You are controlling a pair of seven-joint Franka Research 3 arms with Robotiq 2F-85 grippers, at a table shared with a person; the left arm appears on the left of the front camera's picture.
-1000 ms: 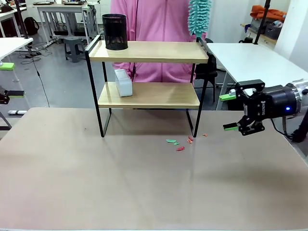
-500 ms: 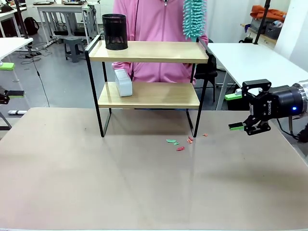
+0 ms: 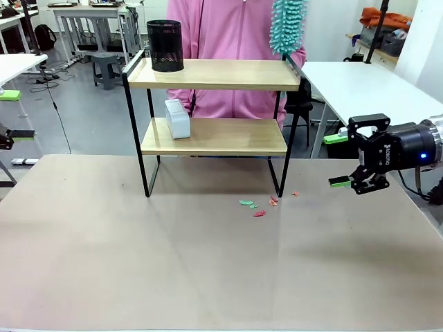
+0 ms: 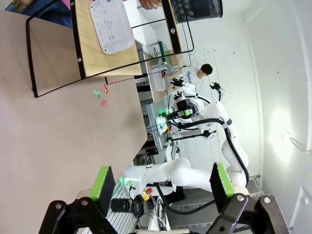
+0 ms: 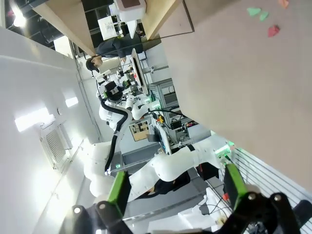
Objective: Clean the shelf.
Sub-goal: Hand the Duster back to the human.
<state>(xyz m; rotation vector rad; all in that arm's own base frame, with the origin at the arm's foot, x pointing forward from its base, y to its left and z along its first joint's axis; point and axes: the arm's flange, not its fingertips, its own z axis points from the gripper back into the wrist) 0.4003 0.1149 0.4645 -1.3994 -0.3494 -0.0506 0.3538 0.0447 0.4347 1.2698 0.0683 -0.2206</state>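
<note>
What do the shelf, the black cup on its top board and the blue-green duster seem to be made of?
The shelf: two light boards with a pale wood look, matt, possibly laminate, in a thin black frame that looks like painted metal.
The black cup: likely metal mesh, since a fine grid shows on its wall.
The duster: soft synthetic fibre, probably microfibre, judging by its shaggy teal strands.

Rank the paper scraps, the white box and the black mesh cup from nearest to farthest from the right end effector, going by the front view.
From the right end effector:
1. Paper scraps, on the table by the shelf's right front leg.
2. White box, left end of the lower board.
3. Black mesh cup, left end of the top board.
</note>
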